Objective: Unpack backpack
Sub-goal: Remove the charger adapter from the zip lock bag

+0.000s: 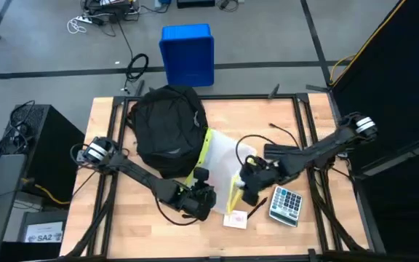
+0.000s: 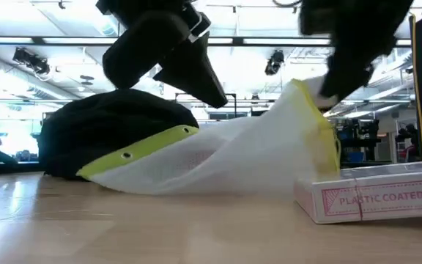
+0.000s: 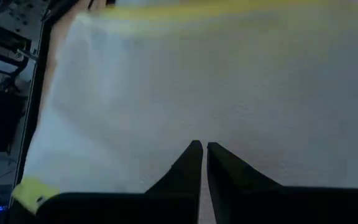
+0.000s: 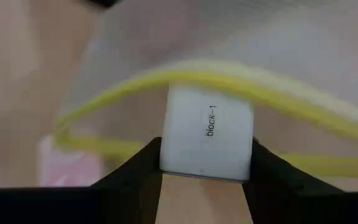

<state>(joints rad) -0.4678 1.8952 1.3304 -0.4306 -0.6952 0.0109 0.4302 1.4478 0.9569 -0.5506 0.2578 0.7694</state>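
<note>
- Backpack [image 1: 164, 127]: black and soft, it lies on the far left part of the wooden tabletop [image 1: 122, 233]. In the low view it is a dark lump behind the bag.
- White mesh bag [image 1: 220, 156] with a yellow-green edge lies just beside the backpack, touching it, and spreads toward the middle of the tabletop.
- Right claw [image 4: 207, 177] is clamped on a small white block [image 4: 209, 134] with "block-1" printed on it. The block sits right at the yellow rim of the mesh bag's open mouth. From above, this claw is near the middle of the tabletop, at the near end of the bag.
- Left claw [image 3: 202, 155] has its two dark fingers together, tips almost touching. It points at the white mesh of the bag, just above it.
- Pink box of playing cards [image 1: 236, 218] lies at the near side, just beside the bag.
- Calculator [image 1: 286, 205] lies to the right of the cards, near the right claw.
</note>
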